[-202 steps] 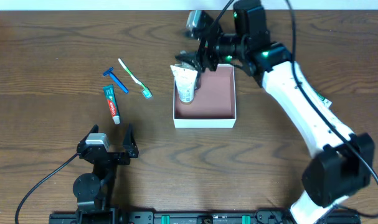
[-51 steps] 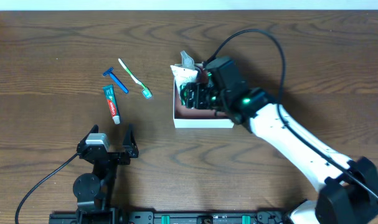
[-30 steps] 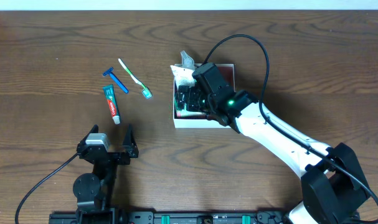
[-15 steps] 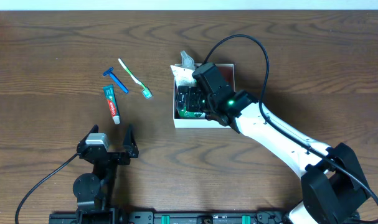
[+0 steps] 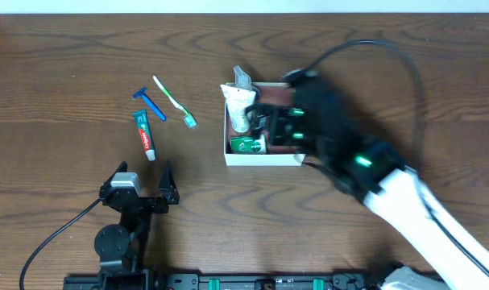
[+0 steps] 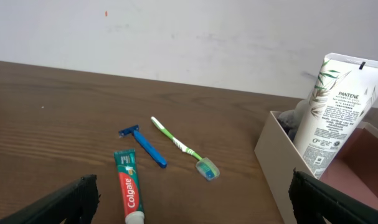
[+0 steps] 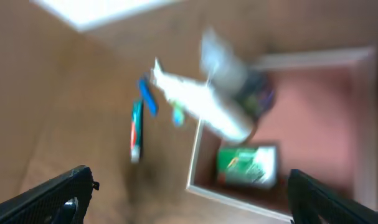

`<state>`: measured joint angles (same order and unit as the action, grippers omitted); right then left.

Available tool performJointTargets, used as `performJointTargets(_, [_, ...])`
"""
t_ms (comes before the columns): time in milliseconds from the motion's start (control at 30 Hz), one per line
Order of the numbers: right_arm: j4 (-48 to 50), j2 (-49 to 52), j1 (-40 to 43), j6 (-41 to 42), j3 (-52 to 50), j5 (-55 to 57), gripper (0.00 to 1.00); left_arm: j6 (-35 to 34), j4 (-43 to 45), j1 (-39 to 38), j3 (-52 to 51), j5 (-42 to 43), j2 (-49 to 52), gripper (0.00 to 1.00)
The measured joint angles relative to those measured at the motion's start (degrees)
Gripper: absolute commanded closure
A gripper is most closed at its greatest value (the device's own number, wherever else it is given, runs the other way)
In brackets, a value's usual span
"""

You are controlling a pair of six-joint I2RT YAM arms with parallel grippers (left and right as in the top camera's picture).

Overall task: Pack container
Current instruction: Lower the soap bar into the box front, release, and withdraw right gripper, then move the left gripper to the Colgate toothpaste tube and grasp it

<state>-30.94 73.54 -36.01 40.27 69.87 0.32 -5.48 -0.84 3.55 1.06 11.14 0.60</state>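
Observation:
The container [image 5: 264,158] is a shallow white box with a reddish-brown floor at mid table. In it lie a small green packet [image 5: 245,145] and a white Pantene tube [image 5: 239,106] leaning on the left wall, with a dark item behind it. My right gripper [image 5: 270,122] is open and empty, blurred, above the box; its view shows the packet [image 7: 247,167] and the box wall [image 7: 198,155] between its fingers. My left gripper [image 5: 143,181] is open and empty near the front edge. Its view shows the tube [image 6: 335,115] and the box [image 6: 276,163].
A Colgate toothpaste tube [image 5: 144,134], a blue razor [image 5: 151,102] and a green-white toothbrush [image 5: 174,101] lie on the wooden table left of the box. They also show in the left wrist view: toothpaste [image 6: 129,188], razor [image 6: 145,145], toothbrush [image 6: 184,148].
My right gripper has let go of the green packet, which now lies in the box's front left corner. The arm has lifted and drawn back to the right, moving fast.

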Motion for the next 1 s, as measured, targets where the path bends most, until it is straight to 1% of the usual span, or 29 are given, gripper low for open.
performJointTargets(100, [-1.49, -4.24, 4.94, -1.22, 0.39, 5.73, 0.01, 0.00, 0.00, -0.02, 0.00, -0.02, 0.00, 0.02])
performJointTargets(200, [-2.75, -5.62, 12.00, -3.17, 0.48, 11.80, 0.01, 0.00, 0.00, -0.02, 0.00, -0.02, 0.00, 0.02])
performJointTargets(333, [-2.71, -4.61, 21.29, -5.20, 0.48, 16.33, 0.01, 0.00, 0.00, -0.02, 0.00, -0.02, 0.00, 0.02])
performJointTargets(467, [-2.69, -2.14, 30.67, -6.64, 0.48, 17.57, 0.01, 0.00, 0.00, -0.02, 0.00, -0.02, 0.00, 0.02])
performJointTargets(567, [-2.56, 0.83, 35.15, -7.28, 0.48, 17.09, 0.01, 0.00, 0.00, 0.00, 0.00, -0.02, 0.00, 0.02])
performJointTargets(733, [-2.73, 7.28, 39.87, -8.00, 0.48, 15.32, 0.01, 0.00, 0.00, -0.02, 0.00, -0.02, 0.00, 0.02])
performJointTargets(1000, [-3.78, 13.57, 40.81, -8.33, 0.48, 13.40, 0.01, -0.02, 0.39, 0.00, 0.00, 0.15, 0.00, 0.02])
